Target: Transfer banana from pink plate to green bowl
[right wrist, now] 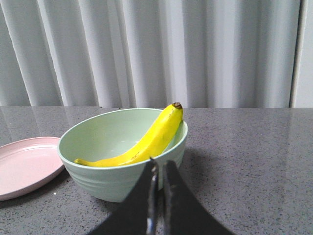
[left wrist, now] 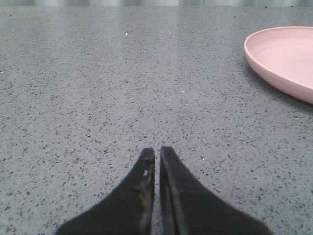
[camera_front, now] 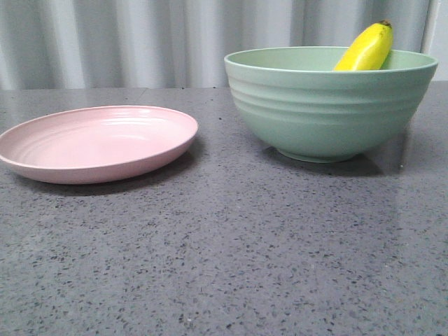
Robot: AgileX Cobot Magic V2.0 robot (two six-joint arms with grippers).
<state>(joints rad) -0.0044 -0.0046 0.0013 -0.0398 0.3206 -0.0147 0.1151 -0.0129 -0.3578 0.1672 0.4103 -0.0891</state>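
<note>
The banana (camera_front: pixel 366 47) lies inside the green bowl (camera_front: pixel 325 112) at the right, its dark tip leaning up over the far rim. In the right wrist view the banana (right wrist: pixel 146 142) rests across the bowl (right wrist: pixel 110 176). The pink plate (camera_front: pixel 94 143) sits to the left of the bowl with nothing on it; its edge shows in the left wrist view (left wrist: pixel 283 61) and the right wrist view (right wrist: pixel 24 166). My left gripper (left wrist: pixel 157 152) is shut and empty over bare table, away from the plate. My right gripper (right wrist: pixel 159 165) is shut and empty, just in front of the bowl.
The grey speckled table (camera_front: pixel 224 259) spreads in front of the plate and bowl. A pale pleated curtain (camera_front: pixel 140 42) hangs behind the table. Neither arm shows in the front view.
</note>
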